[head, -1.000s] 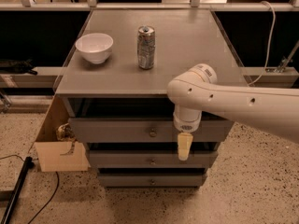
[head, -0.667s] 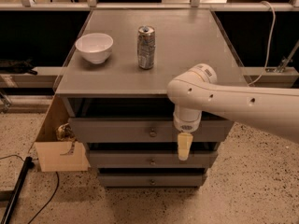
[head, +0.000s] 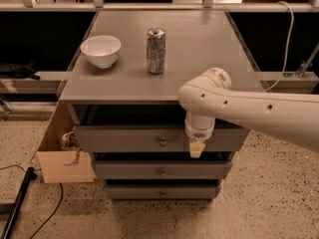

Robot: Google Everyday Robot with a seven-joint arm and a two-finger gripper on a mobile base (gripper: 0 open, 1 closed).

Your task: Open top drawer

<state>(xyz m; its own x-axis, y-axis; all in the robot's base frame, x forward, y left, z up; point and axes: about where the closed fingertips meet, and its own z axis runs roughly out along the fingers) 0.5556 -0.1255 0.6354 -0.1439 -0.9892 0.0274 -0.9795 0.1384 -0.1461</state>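
The top drawer point(head: 124, 139) is the widest grey front, right under the tabletop, with a small round metal knob point(head: 163, 142) at its middle. A dark gap shows between the tabletop and the drawer's upper edge. My gripper point(head: 197, 149) hangs from the white arm in front of the drawer's right half, a short way to the right of the knob and apart from it. Only its cream tip shows below the wrist. Two narrower grey drawers point(head: 162, 172) sit below.
A white bowl point(head: 100, 50) and a metal can point(head: 156, 50) stand on the grey tabletop point(head: 209, 49). An open cardboard box point(head: 62, 158) sits on the floor at the cabinet's left. A black cable and pole point(head: 17, 203) lie at the lower left.
My gripper's tip looks shorter as the fingers close and now sits at the top drawer's front instead of hanging over the second drawer. The drawers, bowl and can have not moved.
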